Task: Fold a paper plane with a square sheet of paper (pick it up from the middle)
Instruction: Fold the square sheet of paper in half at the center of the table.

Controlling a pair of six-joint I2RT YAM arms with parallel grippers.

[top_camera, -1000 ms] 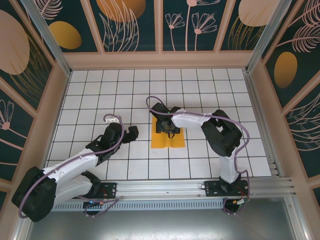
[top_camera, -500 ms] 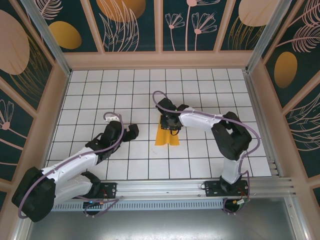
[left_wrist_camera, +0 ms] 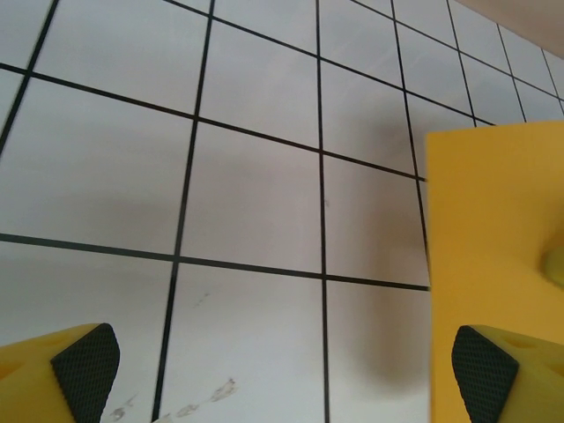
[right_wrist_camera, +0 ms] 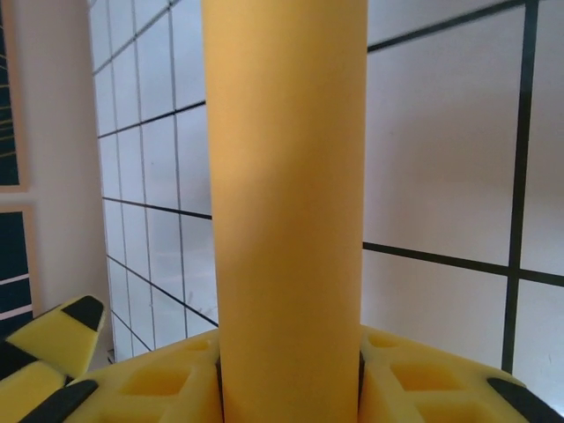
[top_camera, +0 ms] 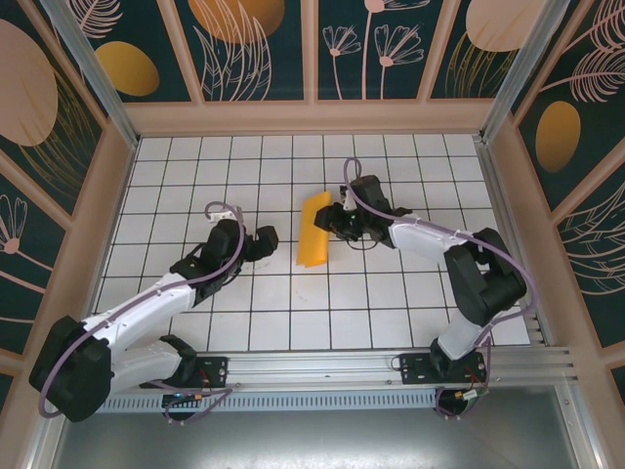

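Thin orange square sheet of paper (top_camera: pixel 314 233), likely light and floppy, droops from the right end effector (top_camera: pixel 337 221) grasping near its middle. The left end effector (top_camera: pixel 266 240) waits just beside the sheet, released.

One square sheet of paper (top_camera: pixel 314 231), two arms (left arm (top_camera: pixel 146 308), right arm (top_camera: pixel 425 234)), one tiled table (top_camera: pixel 195 166).
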